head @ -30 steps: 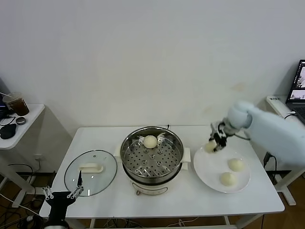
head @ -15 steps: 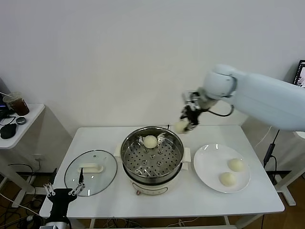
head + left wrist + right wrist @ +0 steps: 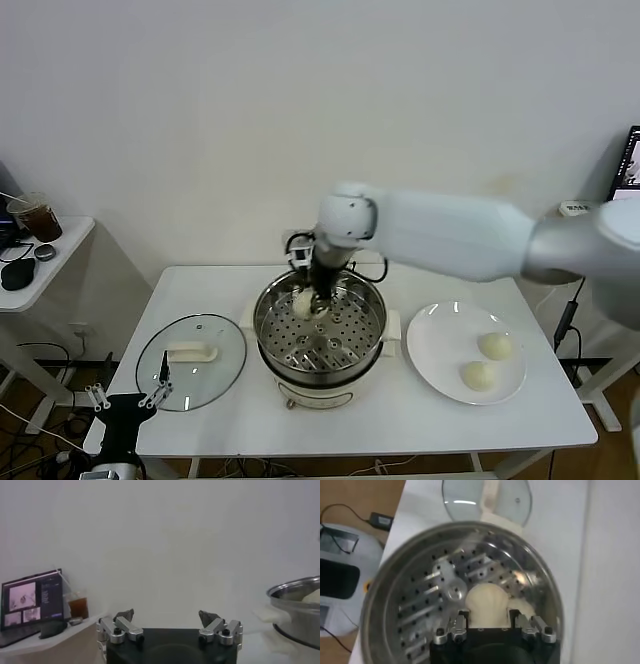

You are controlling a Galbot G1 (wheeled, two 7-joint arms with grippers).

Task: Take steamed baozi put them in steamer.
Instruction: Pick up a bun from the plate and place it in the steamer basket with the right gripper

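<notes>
The right gripper (image 3: 318, 296) was clamped on a steamed baozi (image 3: 486, 602), and it hung right over the steamer (image 3: 319, 330), inside the rim on the far side, about twelve o'clock of the pot in the head view. The wrist camera looked straight down past the bun onto the perforated tray (image 3: 432, 592), but the drop spot lay further to the front-left, with the tray's centre knob (image 3: 454, 590) just beside the bun. That was the relation that mattered: bun above tray, another bun close under it, so a sideways move, a lowering and a release left by my reading. In the head view a pale bun (image 3: 303, 303) showed at the gripper's nine o'clock side; whether that was the held one or the one already resting on the tray I could not tell.

Two more baozi (image 3: 495, 345) sat on the white plate (image 3: 435, 352) at three o'clock of the steamer, well apart from the arm. The glass lid (image 3: 190, 361) lay flat at nine o'clock, clear of the pot. The right arm is plainly the nearer one for the plate. The left gripper (image 3: 170, 624) waited raised at the table's front-left corner, jaws spread wide and empty. The one hazard I would watch was the steel rim close by the wrist.
</notes>
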